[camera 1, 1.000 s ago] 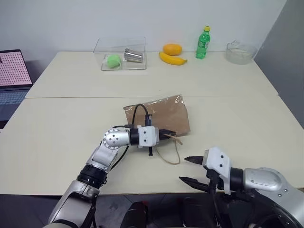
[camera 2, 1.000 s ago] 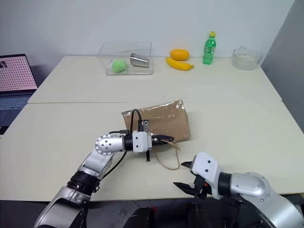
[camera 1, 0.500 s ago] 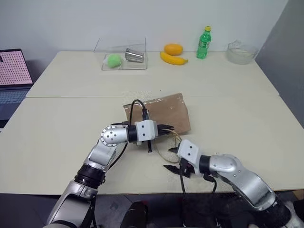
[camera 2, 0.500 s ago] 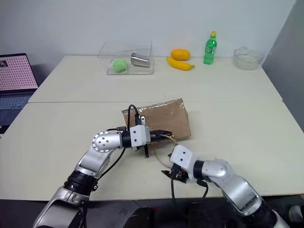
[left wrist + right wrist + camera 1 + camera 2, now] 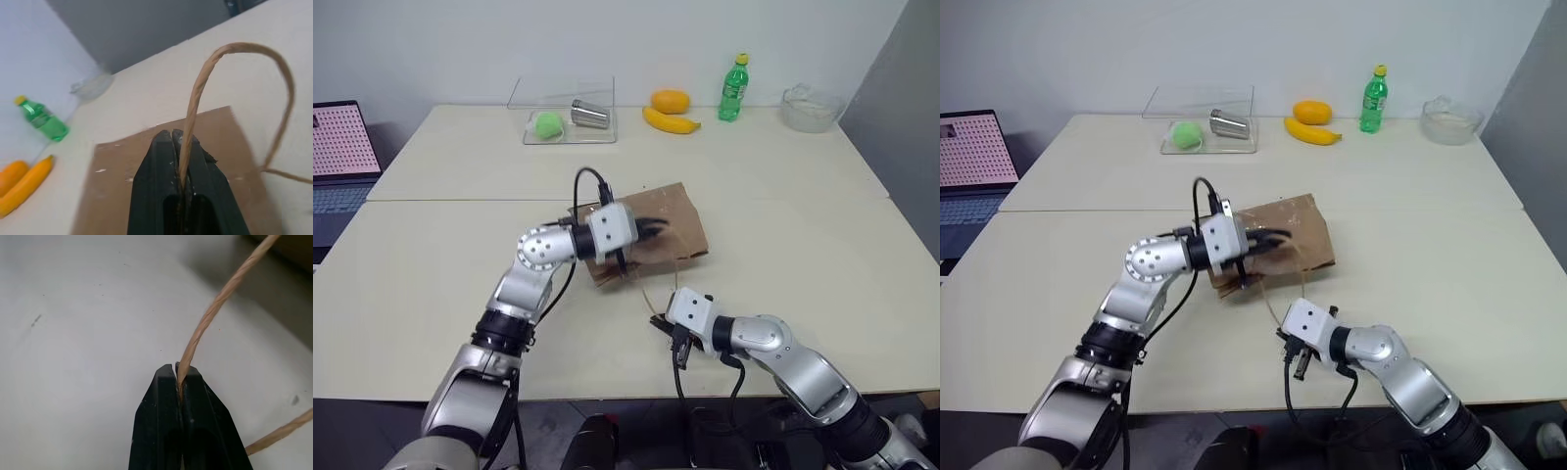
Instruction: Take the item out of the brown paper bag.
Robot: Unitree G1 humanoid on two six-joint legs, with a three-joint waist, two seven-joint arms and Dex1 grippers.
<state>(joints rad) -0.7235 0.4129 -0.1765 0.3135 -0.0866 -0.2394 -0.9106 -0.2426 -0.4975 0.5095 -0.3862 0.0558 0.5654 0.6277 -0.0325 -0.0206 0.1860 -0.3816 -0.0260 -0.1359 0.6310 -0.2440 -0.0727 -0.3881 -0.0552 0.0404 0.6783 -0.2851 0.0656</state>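
On the table, both pincers clamp brown paper bag point(image 5: 651, 230) handles; the item stays hidden.

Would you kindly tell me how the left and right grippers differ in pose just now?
The left gripper is raised over the brown paper bag; the right gripper sits low by the table. The left is over the bag; the right is nearer the table's front edge. Both are shut on a handle.

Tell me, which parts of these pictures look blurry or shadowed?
Left wrist view: the green bottle and banana behind are soft, while the left pincer on the handle is sharp. Right wrist view: a dim shadow lies on the table beneath the brown paper bag.
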